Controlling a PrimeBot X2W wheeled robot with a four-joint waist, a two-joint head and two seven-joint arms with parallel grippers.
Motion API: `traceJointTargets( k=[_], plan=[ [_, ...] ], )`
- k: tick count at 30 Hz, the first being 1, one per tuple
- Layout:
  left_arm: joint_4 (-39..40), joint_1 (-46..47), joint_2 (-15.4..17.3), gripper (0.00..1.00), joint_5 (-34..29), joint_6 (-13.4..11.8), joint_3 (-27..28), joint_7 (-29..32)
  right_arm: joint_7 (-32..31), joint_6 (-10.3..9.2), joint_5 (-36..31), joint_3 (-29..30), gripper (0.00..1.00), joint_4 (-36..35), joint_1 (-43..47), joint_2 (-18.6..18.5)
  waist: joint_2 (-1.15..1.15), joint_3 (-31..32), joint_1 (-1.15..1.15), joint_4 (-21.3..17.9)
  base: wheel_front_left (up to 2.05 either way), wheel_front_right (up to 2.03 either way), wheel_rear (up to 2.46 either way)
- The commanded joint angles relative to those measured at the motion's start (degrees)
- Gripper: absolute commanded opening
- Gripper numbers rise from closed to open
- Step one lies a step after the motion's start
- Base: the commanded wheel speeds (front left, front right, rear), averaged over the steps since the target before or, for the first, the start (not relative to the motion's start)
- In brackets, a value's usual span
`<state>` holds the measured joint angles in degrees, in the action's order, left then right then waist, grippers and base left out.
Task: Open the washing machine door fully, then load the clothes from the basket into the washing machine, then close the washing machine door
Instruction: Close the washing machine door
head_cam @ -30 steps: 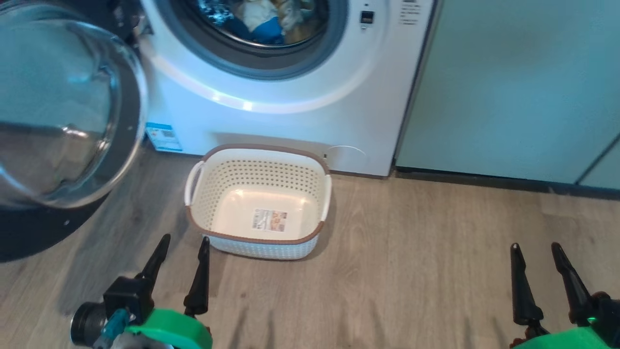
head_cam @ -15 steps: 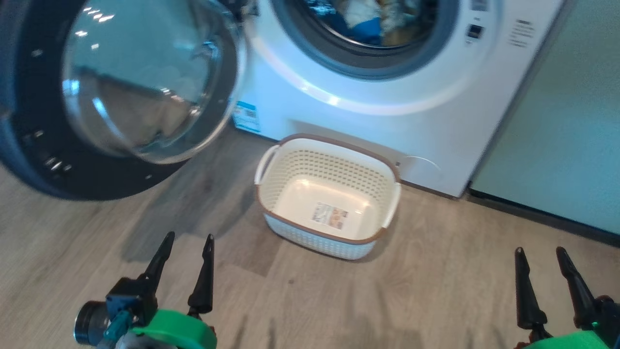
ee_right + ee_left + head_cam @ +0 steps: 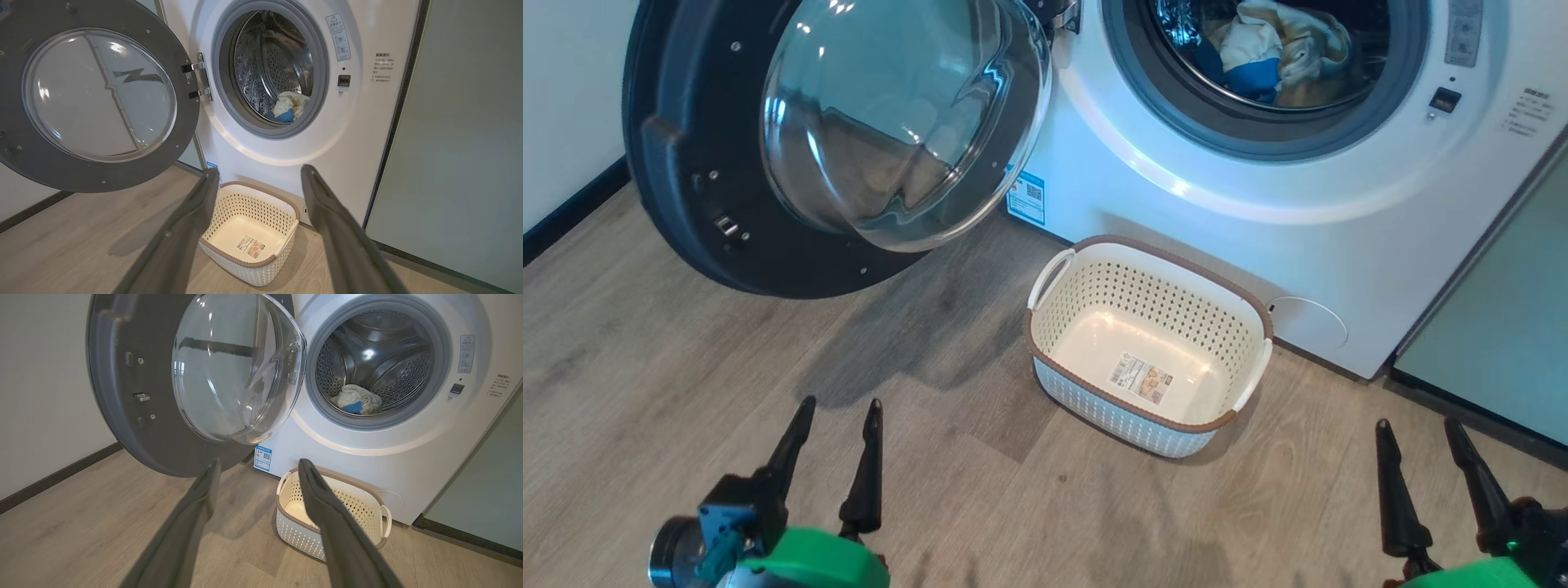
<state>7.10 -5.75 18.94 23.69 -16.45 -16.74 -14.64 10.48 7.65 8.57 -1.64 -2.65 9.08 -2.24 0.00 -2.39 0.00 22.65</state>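
On the wood-grain plank floor, between a white wall with dark skirting and a pale green cabinet, stands the white washing machine. Its round door, black-rimmed around a bulging clear glass bowl, hangs swung wide to the left. Pale yellow clothes with a blue patch lie in the perforated steel drum. The cream basket, perforated and brown-rimmed, sits just before the machine, with a label on its bottom. Left gripper and right gripper hover over the floor, fingers spread, holding nothing.

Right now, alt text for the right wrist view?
Washer with its door wide open at left and pale clothes lying in the drum. An empty basket sits on the floor before it, seen between the open fingers of the right tool; a green cabinet stands at right.
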Motion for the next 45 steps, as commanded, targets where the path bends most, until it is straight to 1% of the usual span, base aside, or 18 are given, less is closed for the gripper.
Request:
traceJointTargets(
  k=[1, 9, 10, 11, 12, 21, 23, 26, 29, 32, 34, 35, 37, 39, 42, 43, 45],
  plan=[
    [2.04, 2.01, 0.16, 1.0, -0.57, 0.17, 2.74, -0.36, -0.09, -0.16, 0.09, -1.24, 1.0, -1.8, -1.5, -0.64, 0.0, -0.08, 0.0, 0.01, 0.0, 0.0, 0.0],
    [1.95, 1.99, -0.1, 1.0, -1.02, 0.63, 2.97, -0.36, -0.02, -0.16, 0.0, -1.59, 1.0, -1.61, -1.74, -0.64, 0.0, -0.19, 0.0, -0.36, 0.0, 0.0, 0.0],
    [1.89, 2.0, -0.17, 0.94, -1.04, 0.69, 2.96, -0.36, -0.01, -0.16, -0.01, -1.58, 1.0, -1.56, -1.76, -0.64, 0.0, -0.18, 0.0, -0.4, 0.0, 0.0, 0.0],
    [1.85, 2.0, -0.24, 0.25, -0.98, 0.82, 2.93, -0.36, 0.0, -0.16, -0.02, -1.57, 1.0, -1.53, -1.76, -0.64, 0.0, -0.18, 0.0, -0.43, 0.0, 0.0, 0.0],
    [1.83, 2.0, -0.27, 0.0, -0.77, 1.22, 2.81, -0.36, 0.0, -0.16, -0.06, -1.55, 1.0, -1.52, -1.77, -0.64, 0.0, -0.15, 0.0, -0.46, 0.0, 0.0, 0.0],
    [1.56, 1.8, -0.53, 0.0, -0.05, 2.64, 2.74, -0.36, -0.19, -0.16, -0.2, -1.38, 1.0, -1.57, -1.41, -0.64, 0.0, 0.48, 0.0, -0.24, 0.0, 0.0, 0.0],
    [1.92, 1.68, -1.07, 0.0, 0.98, 3.39, 3.04, -0.36, -0.3, -0.16, -0.27, -1.39, 1.0, -1.72, -1.28, -0.64, 0.0, 0.63, 0.0, -0.11, 0.0, 0.0, 0.0],
    [3.05, 1.32, -1.88, 0.0, 3.25, 5.27, 4.18, -0.36, -0.42, -0.16, -0.33, -1.37, 1.0, -1.91, -1.03, -0.64, 0.0, 0.92, 0.0, 0.07, 0.0, 0.0, 0.0],
    [6.04, 1.09, -4.49, 0.0, 8.27, 8.73, 7.23, -0.36, -0.53, -0.16, -0.32, -1.26, 1.0, -2.09, -0.72, -0.64, 0.0, 1.21, 0.0, 0.31, 0.0, 0.0, 0.0],
    [9.71, 1.2, -7.81, 0.0, 14.41, 13.81, 11.54, -0.36, -0.66, -0.16, -0.34, -1.15, 1.0, -2.26, -0.49, -0.64, 0.0, 1.41, 0.0, 0.61, 0.0, 0.0, 0.0],
    [12.28, 1.87, -10.39, 0.0, 20.2, 17.78, 14.78, -0.36, -0.8, -0.16, -0.4, -1.14, 1.0, -2.45, -0.38, -0.64, 0.0, 1.5, 0.0, 0.86, 0.0, 0.0, 0.0],
    [13.35, 2.29, -11.1, 0.0, 23.11, 19.55, 16.16, -0.36, -0.9, -0.16, -0.44, -1.15, 1.0, -2.54, -0.35, -0.64, 0.0, 1.53, 0.0, 0.96, 0.0, 0.0, 0.0],
    [15.62, 3.73, -11.96, 0.0, 29.69, 21.75, 18.72, -0.36, -1.04, -0.16, -0.46, -1.1, 1.0, -2.73, -0.31, -0.64, 0.0, 1.57, 0.0, 1.21, 0.0, 0.0, 0.0],
    [18.04, 5.75, -11.22, 0.0, 35.52, 22.86, 21.15, -0.36, -1.16, -0.16, -0.47, -1.08, 1.0, -2.87, -0.25, -0.64, 0.0, 1.56, 0.0, 1.48, 0.0, 0.0, 0.0],
    [21.21, 9.76, -8.97, 0.0, 44.51, 23.56, 25.54, -0.14, -1.35, -0.16, -0.52, -1.17, 1.0, -3.14, -0.1, -0.64, 0.0, 1.55, 0.0, 1.78, 0.0, 0.0, 0.0],
    [22.02, 11.27, -7.92, 0.0, 47.25, 23.67, 27.03, 0.16, -1.42, -0.16, -0.56, -1.25, 1.0, -3.23, -0.08, -0.64, 0.0, 1.49, 0.0, 1.81, 0.0, 0.0, 0.0],
    [22.69, 14.23, -5.21, 0.0, 50.51, 23.77, 29.81, 0.92, -1.52, -0.16, -0.74, -1.29, 1.0, -3.38, -0.03, -0.64, 0.0, 1.38, 0.0, 1.92, 0.0, 0.0, 0.0]
  ],
)
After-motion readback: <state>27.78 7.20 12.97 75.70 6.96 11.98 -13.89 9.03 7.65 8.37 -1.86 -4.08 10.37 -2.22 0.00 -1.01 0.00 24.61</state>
